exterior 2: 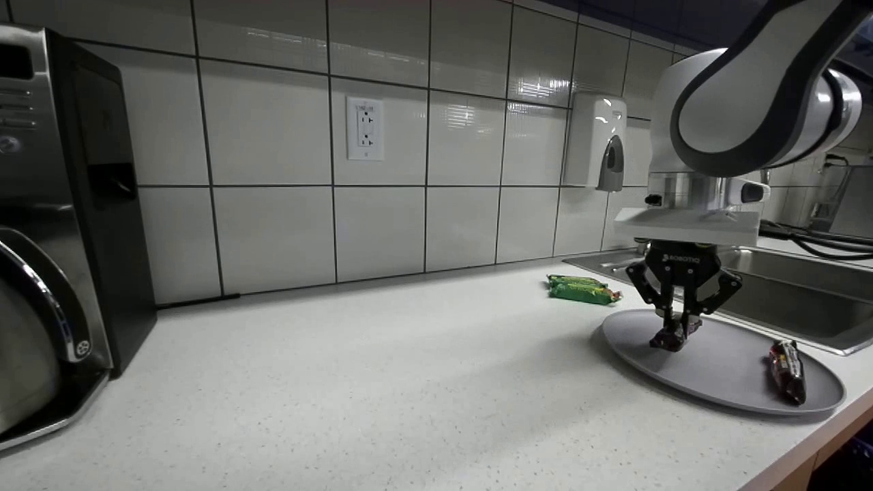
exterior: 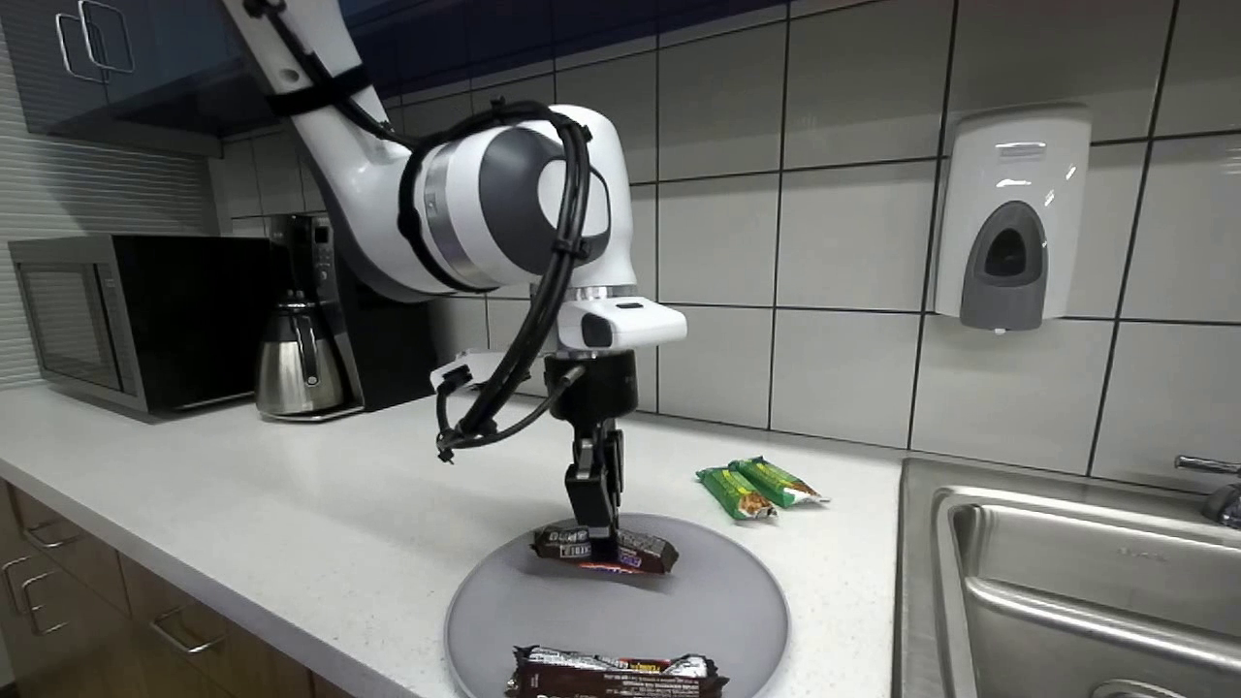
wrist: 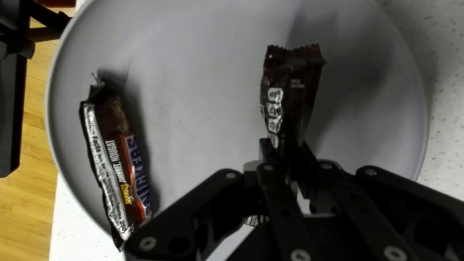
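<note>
My gripper (exterior: 603,545) points down over a round grey plate (exterior: 717,606) and is shut on a brown-wrapped candy bar (exterior: 648,555). In the wrist view the held bar (wrist: 294,85) sticks out beyond the fingertips (wrist: 286,154); its near part is hidden between the fingers. The held bar also shows in an exterior view (exterior 2: 668,339). It is at or just above the plate; I cannot tell whether it touches. A second brown bar, marked Snickers (wrist: 119,166), lies apart on the plate near its edge. It shows in both exterior views (exterior: 616,677) (exterior 2: 788,372).
Two green packets (exterior: 739,492) lie on the white counter (exterior 2: 409,382) behind the plate, near the tiled wall. A steel sink (exterior: 1066,562) is beside the plate. A coffee maker with a steel jug (exterior: 301,359) and a microwave (exterior: 145,320) stand farther along. A soap dispenser (exterior: 1013,213) hangs above.
</note>
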You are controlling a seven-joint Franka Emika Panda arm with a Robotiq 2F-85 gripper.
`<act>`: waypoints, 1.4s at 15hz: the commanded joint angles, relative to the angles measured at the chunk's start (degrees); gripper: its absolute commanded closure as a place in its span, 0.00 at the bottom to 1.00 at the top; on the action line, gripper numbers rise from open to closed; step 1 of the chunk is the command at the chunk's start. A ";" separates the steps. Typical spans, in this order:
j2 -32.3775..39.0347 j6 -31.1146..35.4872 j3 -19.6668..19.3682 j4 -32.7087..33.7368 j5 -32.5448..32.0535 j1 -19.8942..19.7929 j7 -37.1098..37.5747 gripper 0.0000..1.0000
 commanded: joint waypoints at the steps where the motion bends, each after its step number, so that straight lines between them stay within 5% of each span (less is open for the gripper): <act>1: -2.57 1.69 -0.73 -2.77 0.72 -2.11 -3.89 0.96; 21: -5.83 2.14 -2.66 -8.33 1.26 -5.54 -5.90 0.96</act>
